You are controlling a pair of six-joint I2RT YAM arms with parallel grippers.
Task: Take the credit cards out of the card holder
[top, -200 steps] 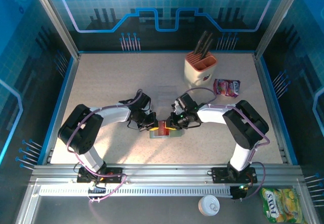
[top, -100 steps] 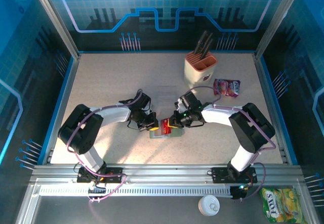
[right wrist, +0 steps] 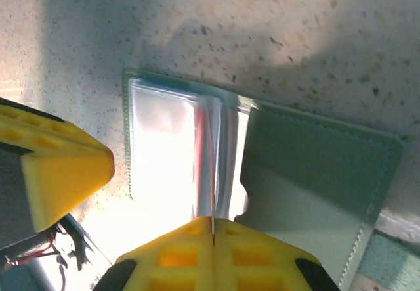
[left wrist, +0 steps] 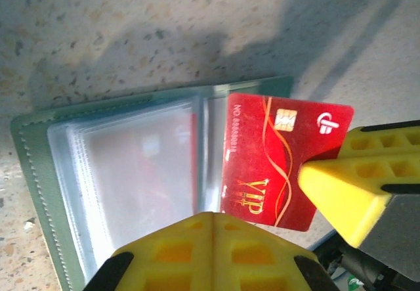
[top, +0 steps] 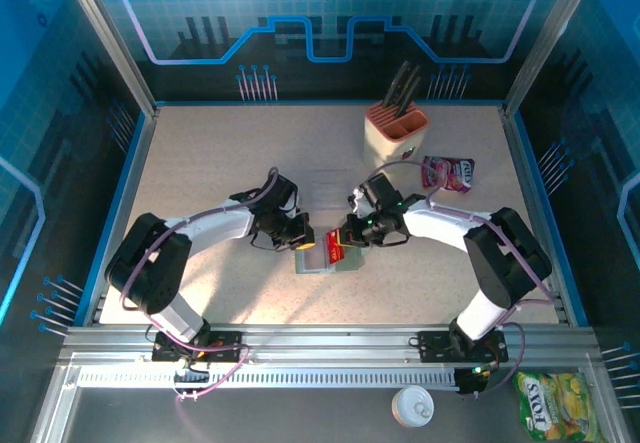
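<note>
card holder (top: 318, 262) lies open flat on the table (top: 220, 163), a bit near of centre, right between the two grippers. left gripper (top: 303, 240) sits at its far left corner, right gripper (top: 343, 240) at its far right. one credit card (top: 335, 250) pokes out over the holder's right half, its edge in the right gripper. knife block (top: 394, 135) stands well off toward the far right, with a snack packet (top: 447, 173) lying just right of it and a little nearer.

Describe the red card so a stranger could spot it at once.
On the table, look near the middle for the open grey-green wallet. The red card hangs over it, pinched by the right end effector. Unlike anything nearby, it shows a gold chip and VIP lettering.
</note>
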